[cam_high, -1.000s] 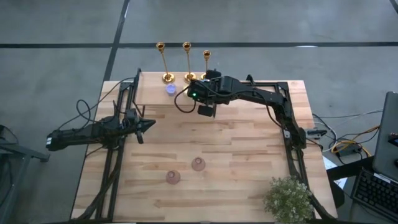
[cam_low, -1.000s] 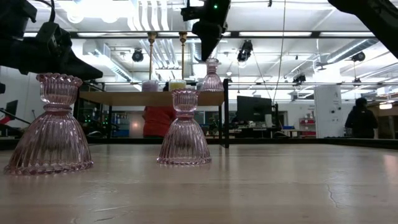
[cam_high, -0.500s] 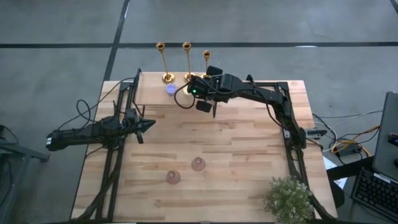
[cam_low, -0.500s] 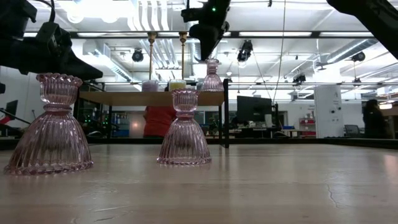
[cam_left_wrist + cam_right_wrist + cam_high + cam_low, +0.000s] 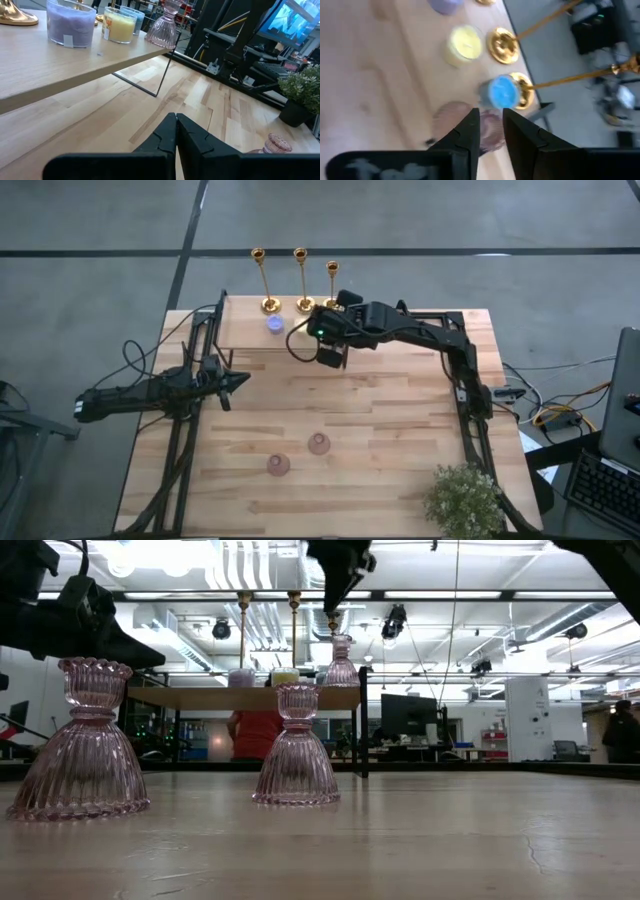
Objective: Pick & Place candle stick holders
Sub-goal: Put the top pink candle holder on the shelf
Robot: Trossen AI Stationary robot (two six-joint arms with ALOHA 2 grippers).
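Observation:
Three gold candlesticks (image 5: 264, 280) (image 5: 302, 278) (image 5: 332, 284) stand on their round bases along the far edge of a raised wooden shelf (image 5: 245, 330). Two of their bases (image 5: 504, 45) (image 5: 520, 97) show in the right wrist view. My right gripper (image 5: 333, 358) (image 5: 490, 120) hangs above the shelf, narrowly open and empty, over a pink glass holder (image 5: 462, 125) (image 5: 341, 662). My left gripper (image 5: 243, 381) (image 5: 176, 120) is shut and empty, held above the table's left part.
Purple (image 5: 445, 5), yellow (image 5: 464, 45) and blue (image 5: 501, 92) candles stand on the shelf near the gold bases. Two more pink glass holders (image 5: 278, 465) (image 5: 319, 444) stand on the table's near middle. A potted plant (image 5: 465, 500) stands at the near right corner.
My right gripper has risen straight up, away from the pink glass holder on the shelf, which stays standing where it was.

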